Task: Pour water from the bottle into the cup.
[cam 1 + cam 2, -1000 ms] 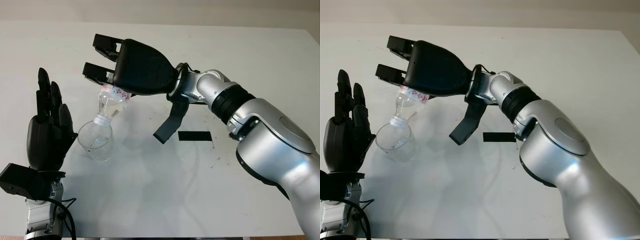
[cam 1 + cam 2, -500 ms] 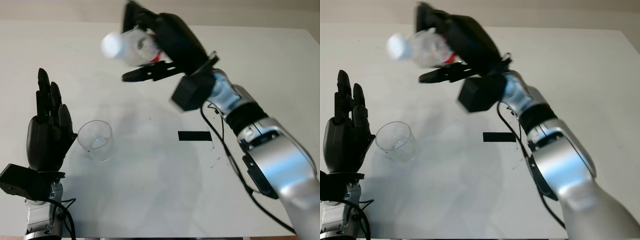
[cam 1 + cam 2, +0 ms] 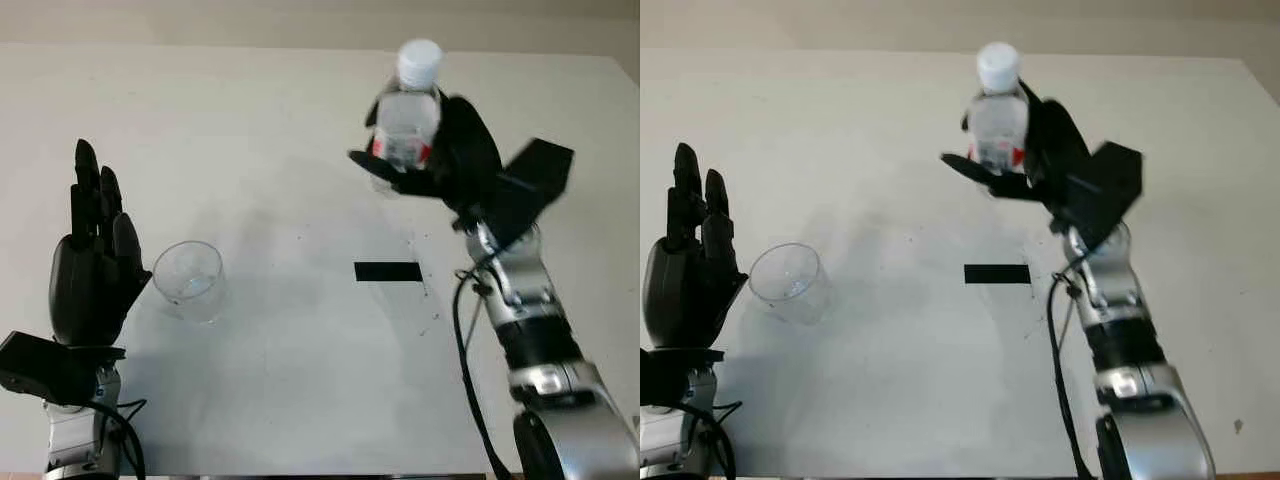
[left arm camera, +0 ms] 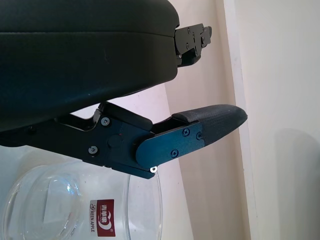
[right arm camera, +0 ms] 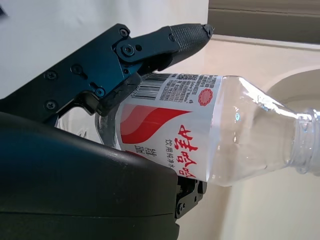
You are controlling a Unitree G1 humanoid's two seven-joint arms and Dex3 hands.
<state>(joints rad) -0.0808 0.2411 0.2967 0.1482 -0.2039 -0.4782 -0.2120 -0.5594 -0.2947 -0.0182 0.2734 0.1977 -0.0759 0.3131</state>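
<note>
Bottle (image 3: 408, 125) upright, pinched by right hand (image 3: 455, 160) fingers | cup (image 3: 190, 281) beside open left hand (image 3: 90, 280) | black tape (image 3: 388, 271) between

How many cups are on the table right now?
1. A clear cup stands on the white table just beside the open left hand, well apart from the bottle that the right hand holds upright. None looks hidden.

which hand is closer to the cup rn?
Left. The left hand stands open right beside the cup. The right hand is far across the table, holding the bottle upright.
</note>
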